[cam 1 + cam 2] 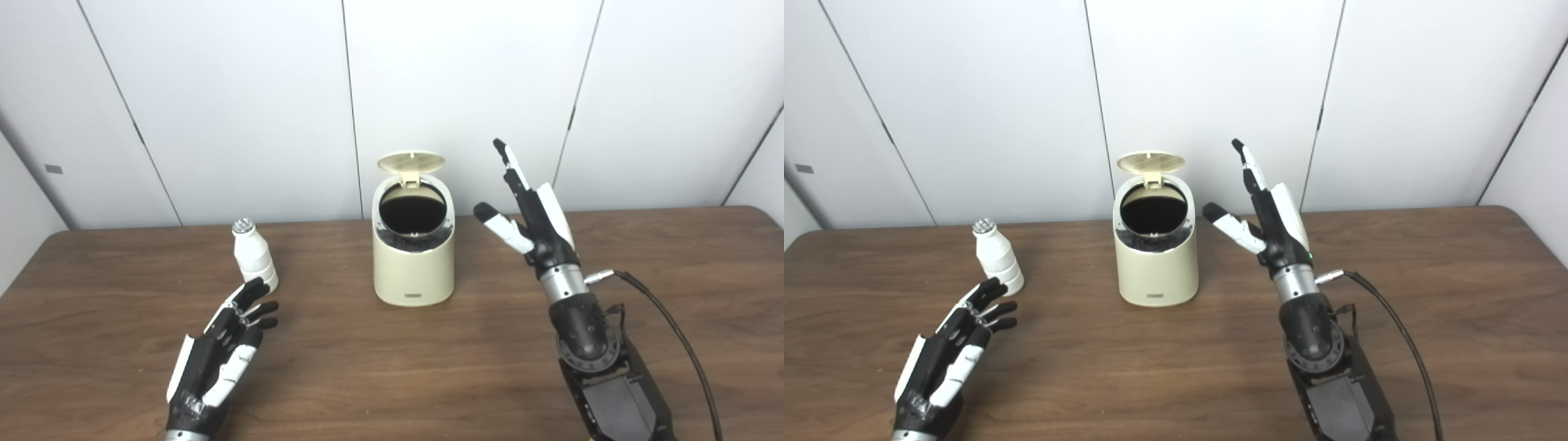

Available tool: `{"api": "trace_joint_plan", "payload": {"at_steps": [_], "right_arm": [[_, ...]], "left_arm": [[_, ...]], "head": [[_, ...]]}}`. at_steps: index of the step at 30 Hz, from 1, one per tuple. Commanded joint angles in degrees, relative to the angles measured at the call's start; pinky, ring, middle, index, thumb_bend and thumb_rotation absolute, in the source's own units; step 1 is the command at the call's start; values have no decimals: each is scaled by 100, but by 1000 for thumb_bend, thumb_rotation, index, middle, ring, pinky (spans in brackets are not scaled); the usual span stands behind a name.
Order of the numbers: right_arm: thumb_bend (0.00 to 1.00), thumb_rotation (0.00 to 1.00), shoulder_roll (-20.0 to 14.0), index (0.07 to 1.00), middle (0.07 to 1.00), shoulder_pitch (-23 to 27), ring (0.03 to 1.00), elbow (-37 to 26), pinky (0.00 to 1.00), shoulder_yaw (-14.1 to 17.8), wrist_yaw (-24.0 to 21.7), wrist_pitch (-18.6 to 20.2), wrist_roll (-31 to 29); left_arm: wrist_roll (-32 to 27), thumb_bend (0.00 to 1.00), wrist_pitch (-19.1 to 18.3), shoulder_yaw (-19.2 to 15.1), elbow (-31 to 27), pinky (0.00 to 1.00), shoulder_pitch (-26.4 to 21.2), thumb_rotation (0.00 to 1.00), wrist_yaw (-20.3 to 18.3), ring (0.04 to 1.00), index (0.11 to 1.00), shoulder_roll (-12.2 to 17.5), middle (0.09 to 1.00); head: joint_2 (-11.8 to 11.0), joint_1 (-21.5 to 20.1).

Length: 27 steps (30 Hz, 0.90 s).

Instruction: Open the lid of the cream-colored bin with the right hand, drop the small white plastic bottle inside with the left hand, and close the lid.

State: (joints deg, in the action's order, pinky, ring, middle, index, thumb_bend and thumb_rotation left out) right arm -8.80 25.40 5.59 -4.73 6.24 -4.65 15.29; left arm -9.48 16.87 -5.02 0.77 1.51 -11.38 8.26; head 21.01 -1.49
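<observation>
A: So, what is on the desk?

B: It is brown wood, and the cream-colored bin stands near its middle, toward the far edge. All places I give from this bin.

A: Is the bin open?

B: Yes. The lid stands up at the back of the bin, and the round mouth is dark inside.

A: And the hands?

B: The right hand is raised just to the right of the bin, with fingers spread and pointing up, holding nothing. The left hand is low, in front and to the left of the bin, also with fingers apart and empty.

A: Where is the bottle?

B: The small white plastic bottle stands upright to the left of the bin, just beyond the fingertips of the left hand.
</observation>
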Motion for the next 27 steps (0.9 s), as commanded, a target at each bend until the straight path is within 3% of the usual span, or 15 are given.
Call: {"api": "trace_joint_plan", "payload": {"at_steps": [1, 6, 13, 21, 27], "right_arm": [[1000, 1000, -24, 1000, 1000, -44, 1000, -236, 994, 167, -41, -548, -367], [1000, 994, -72, 1000, 1000, -510, 1000, -264, 1000, 409, -55, -982, -622], [977, 788, 28, 942, 906, -1108, 885, 403, 831, 877, 189, -2127, -994], [866, 738, 37, 895, 871, -1815, 842, 536, 763, 810, 170, -2225, -1185], [806, 720, 148, 897, 872, -1960, 837, 652, 750, 681, 315, -2227, -1102]], "left_arm": [[-49, 668, 140, 99, 430, 760, 229, 613, 9, 813, 899, -172, 889], [-106, 680, 106, 73, 451, 765, 203, 609, 1, 811, 893, -166, 883], [-53, 650, 154, 55, 560, 760, 142, 660, 36, 810, 891, -170, 879], [-69, 614, 98, 60, 536, 756, 135, 704, 34, 809, 890, -182, 882], [-386, 620, -48, 26, 289, 785, 287, 650, -59, 827, 896, -179, 897]], "head": [[0, -4], [-13, -23], [-49, 16], [-76, 95], [-54, 230]]}}
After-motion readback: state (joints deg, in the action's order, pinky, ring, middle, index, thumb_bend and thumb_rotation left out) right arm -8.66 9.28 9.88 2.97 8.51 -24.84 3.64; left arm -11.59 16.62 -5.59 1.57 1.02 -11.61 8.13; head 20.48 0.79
